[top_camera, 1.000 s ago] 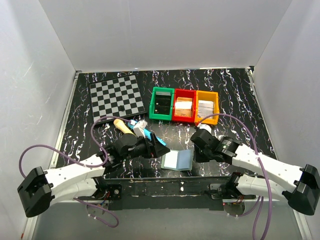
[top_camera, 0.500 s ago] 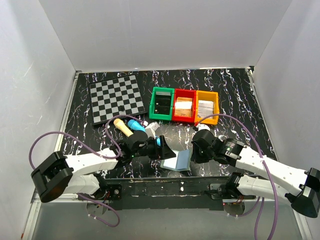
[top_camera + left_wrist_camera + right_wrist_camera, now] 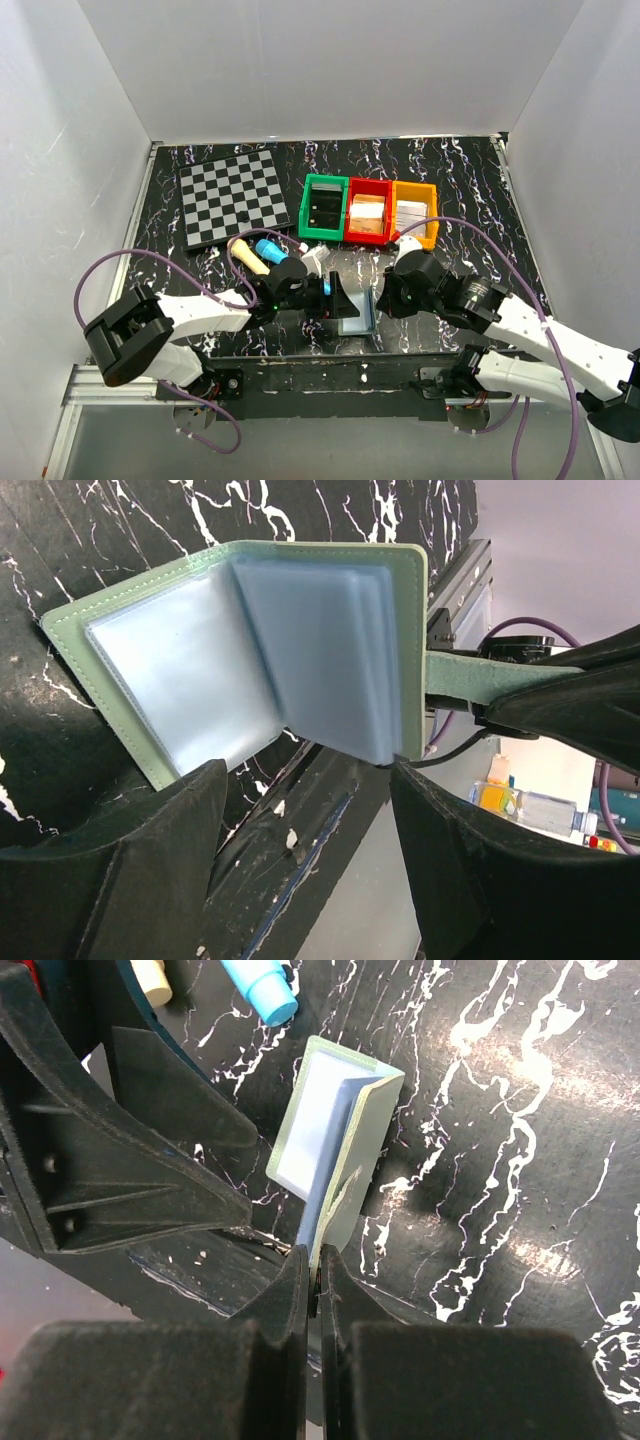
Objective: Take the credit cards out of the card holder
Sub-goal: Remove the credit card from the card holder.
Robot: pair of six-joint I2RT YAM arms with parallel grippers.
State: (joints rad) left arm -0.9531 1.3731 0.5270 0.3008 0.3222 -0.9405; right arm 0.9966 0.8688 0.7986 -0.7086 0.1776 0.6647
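The card holder [image 3: 357, 312] sits half open at the table's front edge. It is grey-green outside with pale blue-grey panels inside [image 3: 180, 670]. One panel lies on the table and the other stands raised [image 3: 330, 1120]. My right gripper [image 3: 383, 298] is shut on the raised panel's outer edge [image 3: 318, 1260]. My left gripper [image 3: 340, 300] is open and empty, with its fingers just short of the holder's near edge [image 3: 305, 820]. No credit card shows apart from the panels.
A blue cylinder [image 3: 268, 248] and a wooden piece [image 3: 245, 254] lie behind my left gripper. A checkered board [image 3: 233, 195] lies at the back left. Green [image 3: 323, 207], red [image 3: 367, 212] and orange [image 3: 414, 213] bins stand behind. The table's front edge is right beside the holder.
My right gripper has closed in from the right and lifted the holder's right panel, so the flat holder is now half folded. My left gripper has moved right up to the holder.
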